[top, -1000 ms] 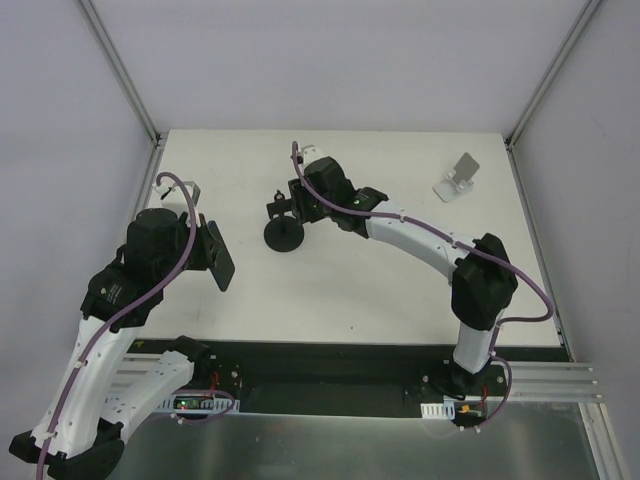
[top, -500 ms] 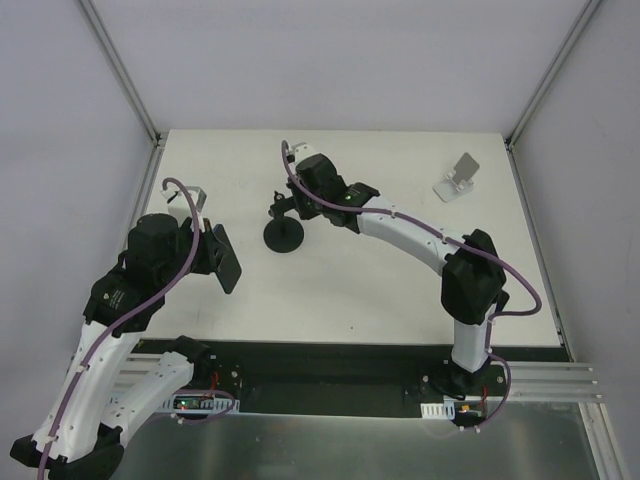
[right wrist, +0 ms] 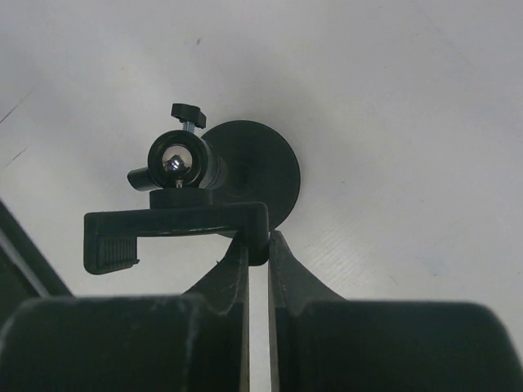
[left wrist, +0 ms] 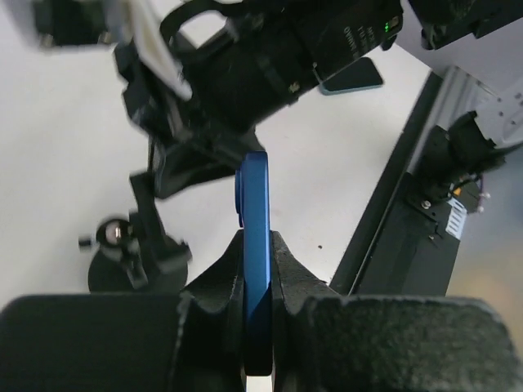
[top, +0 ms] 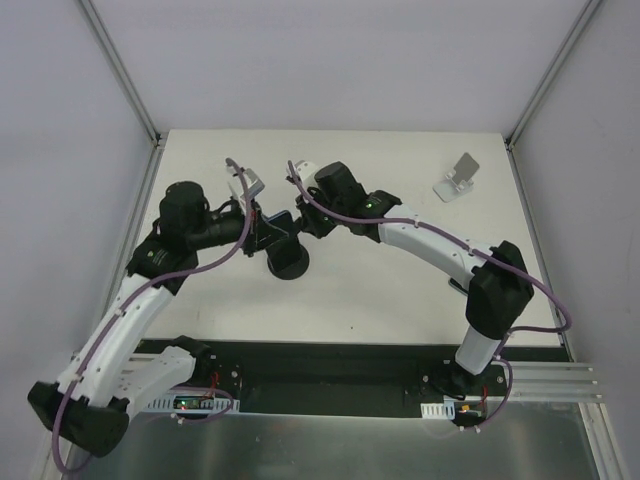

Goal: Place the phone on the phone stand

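— Now, what is different from a second ago?
— The left arm is no longer out by the left edge. It has swung across to the middle, and the left pincer (top: 258,226) sits just beside the phone stand (top: 288,262), carrying the phone (left wrist: 255,188) with it.
— How is the phone held?
— Edge-on. The left wrist view shows its blue rim running up between the two fingers (left wrist: 214,282), which press on its flat faces. So that pincer is pinching the phone, clear of the surface (top: 390,290).
— And the other arm?
— The right pincer (right wrist: 258,245) is pressed together on one end of the stand's clamp bar (right wrist: 176,222), with the round base (right wrist: 261,167) just beyond it. The base also lies a little nearer the arms than it did, so the stand seems to have been shifted as the right arm resettled.
— What does that mean for the task?
— Probably that the carrying is over and the seating begins. The phone is close to the clamp but not in it yet. Whether the two touch cannot be told, since the arms hide the gap from above. The next move likely calls for lining the phone up with the bar's hooked end while the right arm steadies the stand.
— Anything else about?
— A small silver stand (top: 458,178) sits well apart at the far right, playing no part
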You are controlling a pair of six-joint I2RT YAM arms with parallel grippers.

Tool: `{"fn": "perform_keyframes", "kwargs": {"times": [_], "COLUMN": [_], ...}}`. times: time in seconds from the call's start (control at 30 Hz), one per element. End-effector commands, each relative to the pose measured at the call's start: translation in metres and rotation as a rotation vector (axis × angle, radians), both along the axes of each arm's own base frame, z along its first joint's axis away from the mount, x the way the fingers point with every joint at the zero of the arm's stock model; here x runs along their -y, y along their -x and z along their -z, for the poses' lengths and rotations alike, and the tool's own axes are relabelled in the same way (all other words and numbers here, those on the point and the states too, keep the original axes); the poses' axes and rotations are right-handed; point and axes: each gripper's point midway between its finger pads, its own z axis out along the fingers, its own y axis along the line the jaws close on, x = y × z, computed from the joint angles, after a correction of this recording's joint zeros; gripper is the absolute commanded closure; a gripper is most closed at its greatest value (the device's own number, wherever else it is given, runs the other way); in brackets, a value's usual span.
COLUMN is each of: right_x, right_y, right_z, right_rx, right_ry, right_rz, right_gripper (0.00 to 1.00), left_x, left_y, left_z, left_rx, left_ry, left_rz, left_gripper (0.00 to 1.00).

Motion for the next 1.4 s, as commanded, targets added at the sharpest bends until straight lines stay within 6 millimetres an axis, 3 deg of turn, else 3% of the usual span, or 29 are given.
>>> {"fn": "perform_keyframes", "kwargs": {"times": [0.0, 0.23, 0.43, 0.7, 1.13, 1.37], "right_x": [-0.004, -0.006, -0.010, -0.019, -0.016, -0.007], "right_y": [0.026, 0.036, 0.038, 0.038, 0.036, 0.024], "right_z": [-0.030, -0.033, -0.039, -0.045, -0.048, -0.042], "right_rx": [-0.022, -0.096, -0.138, -0.166, -0.142, -0.099], "right_ry": [-0.109, -0.209, -0.283, -0.328, -0.308, -0.259], "right_rz": [-0.181, -0.323, -0.424, -0.479, -0.503, -0.424], "right_gripper": [0.99, 0.99, 0.99, 0.99, 1.00, 1.00], "left_x": [0.041, 0.064, 0.071, 0.077, 0.074, 0.063], "left_y": [0.006, -0.016, -0.026, -0.022, -0.037, -0.036], "left_z": [-0.059, -0.034, -0.033, -0.017, 0.018, 0.022], "left_rx": [0.348, 0.361, 0.403, 0.341, 0.252, 0.269], "left_ry": [0.098, 0.101, 0.110, 0.146, 0.089, 0.030], "left_rz": [0.402, 0.607, 0.660, 0.735, 0.699, 0.618], "left_gripper": [1.00, 1.00, 1.00, 1.00, 1.00, 1.00]}}
